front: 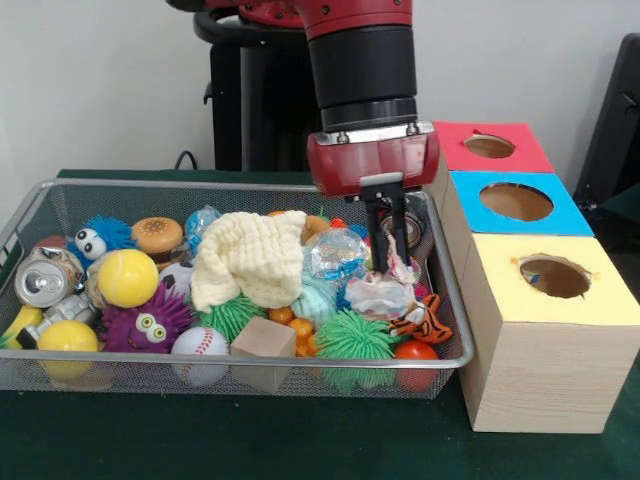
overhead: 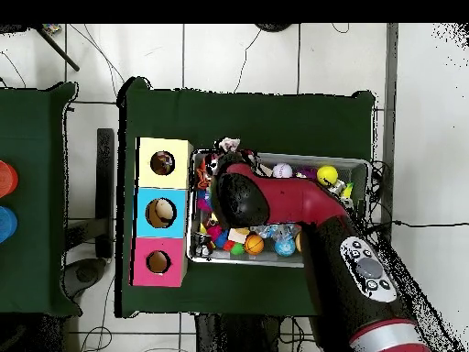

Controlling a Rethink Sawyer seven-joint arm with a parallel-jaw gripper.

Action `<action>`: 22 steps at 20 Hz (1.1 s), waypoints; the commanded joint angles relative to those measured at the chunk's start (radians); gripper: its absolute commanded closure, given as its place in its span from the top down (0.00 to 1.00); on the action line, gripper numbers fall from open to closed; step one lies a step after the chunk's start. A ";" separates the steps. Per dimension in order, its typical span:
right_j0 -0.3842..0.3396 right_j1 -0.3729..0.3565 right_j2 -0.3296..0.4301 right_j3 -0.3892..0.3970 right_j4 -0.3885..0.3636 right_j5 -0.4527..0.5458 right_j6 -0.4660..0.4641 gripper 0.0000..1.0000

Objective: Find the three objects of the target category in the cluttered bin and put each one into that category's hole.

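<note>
The wire mesh bin (front: 452, 300) is full of toys; it also shows in the overhead view (overhead: 362, 167). My gripper (front: 388, 266) reaches down into its right end. Its two fingers (front: 373, 240) stand close together on a white plastic bundle with coloured speckles (front: 380, 296), and a strand of it rises between them. I see no other such bundle; the clutter may hide them. In the overhead view my arm (overhead: 275, 197) covers the gripper.
Three wooden boxes with round holes stand right of the bin: red (front: 489, 146), blue (front: 516, 201), yellow (front: 555, 277). A cream waffle cloth (front: 250, 255), a clear crinkly ball (front: 335, 250), green spiky balls (front: 352, 335), a wooden cube (front: 262, 340) and a tiger toy (front: 425, 320) crowd the bundle.
</note>
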 commanded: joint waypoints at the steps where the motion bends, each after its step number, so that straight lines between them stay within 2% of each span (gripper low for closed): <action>1: 0.032 0.020 0.062 0.054 0.021 0.139 0.066 0.00; 12: 0.107 -0.009 0.023 0.048 0.047 0.150 0.104 0.00; 22: 0.139 0.000 0.003 0.042 0.039 0.125 0.106 0.00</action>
